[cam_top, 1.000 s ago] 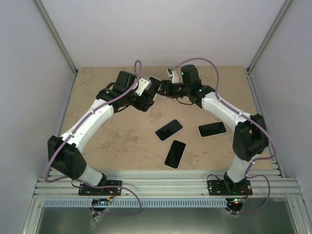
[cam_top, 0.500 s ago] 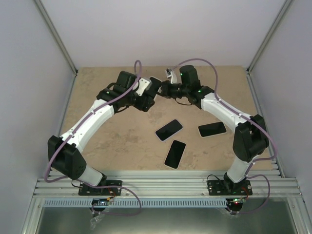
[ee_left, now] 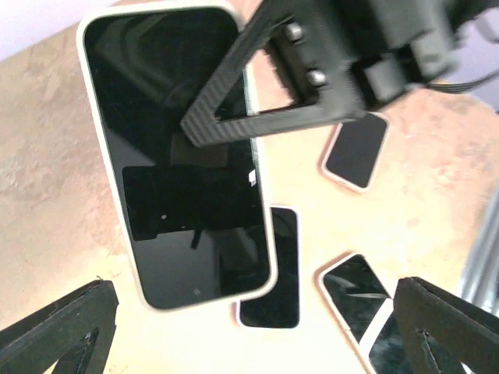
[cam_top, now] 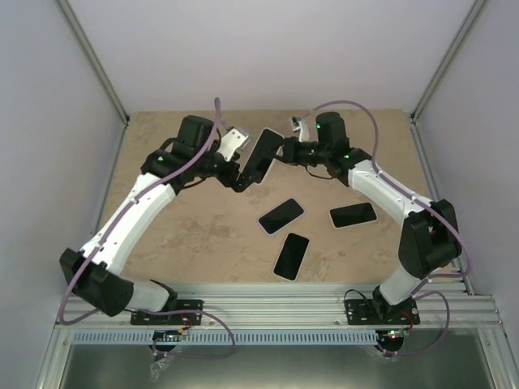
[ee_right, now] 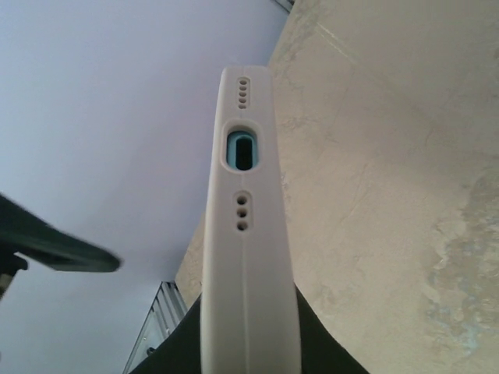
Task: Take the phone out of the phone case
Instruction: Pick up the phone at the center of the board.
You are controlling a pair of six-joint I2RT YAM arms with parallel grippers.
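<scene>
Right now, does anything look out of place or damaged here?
Nothing looks damaged or spilled. The cased phone hangs tilted above the table in the right gripper; three other phones lie flat at mismatched angles, none overlapping.

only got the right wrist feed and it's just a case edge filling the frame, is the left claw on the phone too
Observer: No. The left claw is open, its fingers wide apart and clear of the cased phone. Only the right claw grips it, held up in the air between the arms.
Operator: which way is the screen facing
Observer: Toward the left wrist camera, with the white case rim showing around its edges.
Operator: anything on the table under it
Observer: Three other phones lie flat on the table, nearer the arm bases.
</scene>
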